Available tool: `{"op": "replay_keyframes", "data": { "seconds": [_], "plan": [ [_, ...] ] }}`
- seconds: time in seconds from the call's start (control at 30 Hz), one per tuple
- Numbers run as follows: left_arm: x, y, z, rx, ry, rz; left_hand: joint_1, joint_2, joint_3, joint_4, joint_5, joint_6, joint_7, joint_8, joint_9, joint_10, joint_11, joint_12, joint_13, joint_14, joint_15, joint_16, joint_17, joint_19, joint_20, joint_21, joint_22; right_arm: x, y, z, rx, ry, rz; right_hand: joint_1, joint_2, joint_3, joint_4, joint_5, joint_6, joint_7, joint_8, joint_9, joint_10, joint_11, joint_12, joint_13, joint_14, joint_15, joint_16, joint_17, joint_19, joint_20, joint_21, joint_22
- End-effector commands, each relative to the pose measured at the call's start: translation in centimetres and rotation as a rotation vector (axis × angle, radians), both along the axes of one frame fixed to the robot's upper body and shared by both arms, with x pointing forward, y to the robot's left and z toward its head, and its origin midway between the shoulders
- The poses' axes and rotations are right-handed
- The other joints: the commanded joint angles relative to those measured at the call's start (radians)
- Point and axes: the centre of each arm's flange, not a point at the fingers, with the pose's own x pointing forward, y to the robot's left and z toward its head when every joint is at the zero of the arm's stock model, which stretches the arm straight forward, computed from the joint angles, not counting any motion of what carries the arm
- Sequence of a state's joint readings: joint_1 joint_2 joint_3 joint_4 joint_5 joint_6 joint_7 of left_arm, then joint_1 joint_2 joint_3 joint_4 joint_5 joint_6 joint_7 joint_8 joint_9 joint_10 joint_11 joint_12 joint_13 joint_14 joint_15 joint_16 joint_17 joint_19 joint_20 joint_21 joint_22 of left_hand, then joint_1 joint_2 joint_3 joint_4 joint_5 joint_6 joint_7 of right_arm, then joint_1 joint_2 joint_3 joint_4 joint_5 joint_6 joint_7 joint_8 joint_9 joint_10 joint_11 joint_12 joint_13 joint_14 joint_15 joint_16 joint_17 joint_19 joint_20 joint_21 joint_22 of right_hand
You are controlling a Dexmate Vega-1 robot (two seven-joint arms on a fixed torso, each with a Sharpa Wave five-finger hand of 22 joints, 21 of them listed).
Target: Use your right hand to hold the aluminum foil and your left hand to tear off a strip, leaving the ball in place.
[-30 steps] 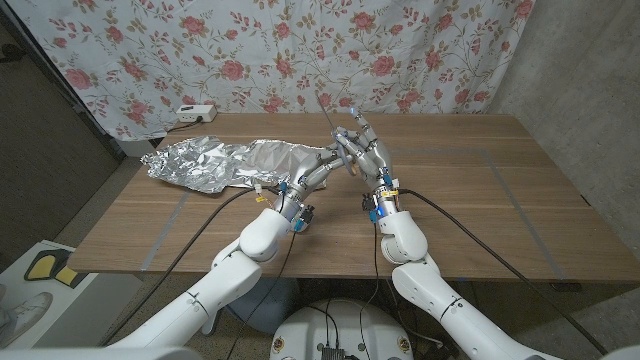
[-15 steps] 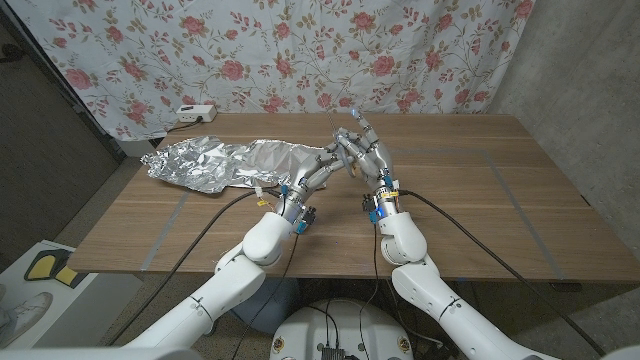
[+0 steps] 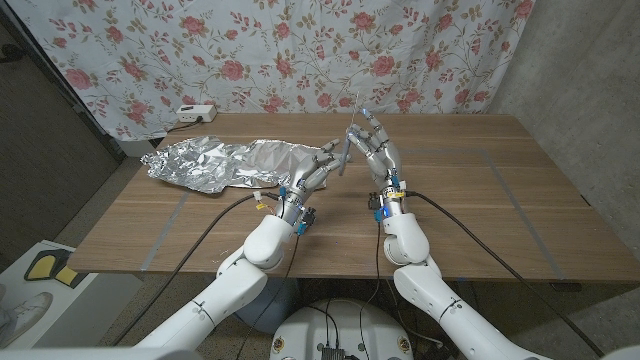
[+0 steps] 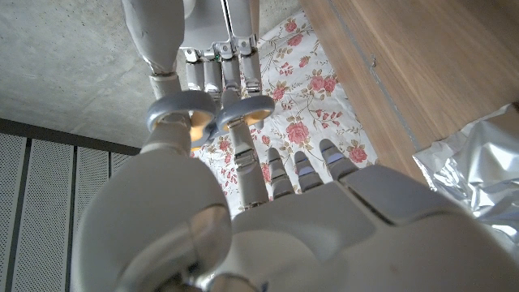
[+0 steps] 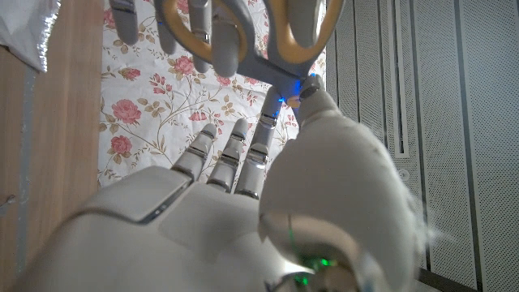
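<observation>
At the upper left of the frame, a white power strip [image 3: 195,113] sits at the back edge of the brown wooden desk [image 3: 480,190], in front of a rose-patterned curtain [image 3: 300,50]. Just in front of it, the crumpled silver aluminum foil sheet [image 3: 230,165] lies spread on the desk, running from the left edge toward the middle. At the foil's right end the left robot hand [image 3: 316,174] reaches forward, and the right robot hand grasps a pair of grey-handled scissors with orange-lined loops [image 3: 343,156]. In the left wrist view one finger passes through a loop [image 4: 212,113]. The blades point up and away from the desk. Right beside them, near the centre of the frame, the right robot hand [image 3: 378,152] stands upright, holding the scissors. Its thumb tip is close by the scissors' handle [image 5: 243,40], and I cannot tell whether it touches.
</observation>
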State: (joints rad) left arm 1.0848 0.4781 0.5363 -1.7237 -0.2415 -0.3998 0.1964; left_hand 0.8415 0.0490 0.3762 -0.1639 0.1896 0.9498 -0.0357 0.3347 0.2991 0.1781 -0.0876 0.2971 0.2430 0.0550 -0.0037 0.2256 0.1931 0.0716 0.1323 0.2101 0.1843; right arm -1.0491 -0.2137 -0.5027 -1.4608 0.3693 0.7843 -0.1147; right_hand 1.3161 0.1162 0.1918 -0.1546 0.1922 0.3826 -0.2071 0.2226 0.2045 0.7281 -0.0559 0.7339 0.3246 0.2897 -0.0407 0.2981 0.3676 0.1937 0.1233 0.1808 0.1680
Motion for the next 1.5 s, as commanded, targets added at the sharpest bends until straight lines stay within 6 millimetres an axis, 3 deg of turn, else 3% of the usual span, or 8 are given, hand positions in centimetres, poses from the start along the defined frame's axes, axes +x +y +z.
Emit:
{"op": "replay_keyframes", "data": {
  "seconds": [0.03, 0.4, 0.63, 0.7, 0.8, 0.93, 1.33, 1.5],
  "plan": [
    [0.1, -0.2, -0.1, -0.020, 0.020, 0.002, 0.026, 0.013, 0.004, 0.002, 0.013, -0.010, -0.006, 0.022, 0.028, 0.068, -0.016, 0.028, 0.014, 0.063, -0.005, 0.027, 0.010, 0.026, 0.009, 0.012, 0.004, 0.0, -0.5, -0.3, 0.003, -0.004, -0.026, 0.013, -0.002, 0.003, -0.002, 0.004, 0.017, 0.000, 0.005, 0.000, 0.163, -0.154, 0.007, 0.000, 0.003, -0.189, 0.001, 0.003, -0.008, 0.000, 0.000, 0.000],
    [0.4, -0.9, 0.1, 0.010, 0.042, -0.011, 0.032, 0.001, -0.009, 0.005, 0.013, -0.017, 0.000, 0.048, 0.058, 0.094, -0.030, 0.038, 0.031, 0.093, 0.022, 0.037, 0.013, 0.050, 0.024, 0.018, 0.005, -0.2, -0.4, -0.3, -0.018, -0.024, -0.015, 0.014, -0.003, 0.004, -0.002, 0.004, 0.021, 0.000, 0.002, 0.000, 0.164, -0.153, 0.006, -0.006, 0.014, -0.189, 0.004, 0.005, -0.007, 0.003, 0.002, 0.000],
    [0.5, -1.5, 0.4, 0.051, 0.056, -0.035, 0.014, -0.012, -0.026, 0.013, 0.013, -0.058, -0.011, 0.045, 0.072, 0.092, 0.003, 0.037, 0.039, 0.098, 0.045, 0.036, 0.015, 0.051, 0.045, 0.017, 0.006, -0.5, -0.3, -0.1, -0.037, -0.037, 0.000, 0.015, -0.001, 0.006, -0.002, 0.003, 0.022, 0.000, -0.001, -0.001, 0.164, -0.152, 0.005, -0.011, 0.026, -0.190, 0.009, 0.007, -0.006, 0.003, 0.003, -0.001],
    [0.5, -1.6, 0.5, 0.057, 0.055, -0.039, 0.016, -0.010, -0.027, 0.012, 0.014, -0.066, -0.014, 0.046, 0.078, 0.123, 0.005, 0.048, 0.042, 0.117, 0.039, 0.043, 0.014, 0.053, 0.047, 0.017, 0.007, -0.5, -0.3, -0.1, -0.042, -0.039, 0.005, 0.014, -0.002, 0.006, -0.002, 0.003, 0.022, 0.000, -0.001, -0.001, 0.164, -0.152, 0.005, -0.012, 0.028, -0.190, 0.010, 0.008, -0.006, 0.004, 0.003, -0.001],
    [0.5, -1.8, 0.6, 0.052, 0.052, -0.039, 0.024, -0.008, -0.031, 0.008, 0.016, -0.064, -0.022, 0.049, 0.074, 0.207, -0.041, 0.074, 0.049, 0.159, -0.003, 0.057, 0.013, 0.072, 0.052, 0.022, 0.007, -0.5, -0.4, -0.1, -0.041, -0.038, 0.005, 0.015, -0.002, 0.006, -0.002, 0.003, 0.023, -0.001, -0.002, -0.001, 0.164, -0.152, 0.005, -0.013, 0.030, -0.190, 0.010, 0.008, -0.006, 0.004, 0.004, -0.001],
    [0.5, -2.0, 0.7, 0.066, 0.054, -0.046, 0.033, 0.000, -0.030, 0.008, 0.017, -0.057, -0.029, 0.051, 0.070, 0.252, -0.055, 0.088, 0.054, 0.186, 0.005, 0.067, 0.011, 0.086, 0.050, 0.025, 0.007, -0.5, -0.6, 0.0, -0.042, -0.039, 0.010, 0.014, -0.002, 0.006, -0.002, 0.003, 0.023, -0.002, -0.004, -0.001, 0.164, -0.152, 0.005, -0.015, 0.032, -0.190, 0.011, 0.009, -0.006, 0.004, 0.004, -0.001],
    [0.5, -2.1, 0.9, 0.077, 0.056, -0.051, 0.052, -0.001, -0.033, 0.002, 0.017, -0.033, -0.042, 0.073, 0.081, 0.277, -0.041, 0.088, 0.062, 0.232, -0.009, 0.081, 0.008, 0.118, 0.047, 0.034, 0.007, -0.3, -0.6, -0.2, -0.025, -0.029, 0.029, 0.014, -0.002, 0.007, -0.002, 0.003, 0.024, -0.001, -0.006, -0.001, 0.165, -0.152, 0.005, -0.019, 0.037, -0.190, 0.012, 0.011, -0.002, 0.004, 0.006, -0.001],
    [0.5, -2.3, 1.1, 0.084, 0.054, -0.057, 0.057, 0.002, -0.034, 0.003, 0.018, -0.035, -0.042, 0.083, 0.093, 0.298, -0.056, 0.092, 0.064, 0.250, -0.018, 0.089, 0.009, 0.124, 0.049, 0.035, 0.008, -0.3, -0.5, -0.2, -0.028, -0.031, 0.034, 0.014, -0.002, 0.007, -0.001, 0.003, 0.024, -0.001, -0.007, -0.001, 0.165, -0.152, 0.005, -0.021, 0.038, -0.190, 0.012, 0.012, 0.000, 0.005, 0.006, -0.001]
  ]
}}
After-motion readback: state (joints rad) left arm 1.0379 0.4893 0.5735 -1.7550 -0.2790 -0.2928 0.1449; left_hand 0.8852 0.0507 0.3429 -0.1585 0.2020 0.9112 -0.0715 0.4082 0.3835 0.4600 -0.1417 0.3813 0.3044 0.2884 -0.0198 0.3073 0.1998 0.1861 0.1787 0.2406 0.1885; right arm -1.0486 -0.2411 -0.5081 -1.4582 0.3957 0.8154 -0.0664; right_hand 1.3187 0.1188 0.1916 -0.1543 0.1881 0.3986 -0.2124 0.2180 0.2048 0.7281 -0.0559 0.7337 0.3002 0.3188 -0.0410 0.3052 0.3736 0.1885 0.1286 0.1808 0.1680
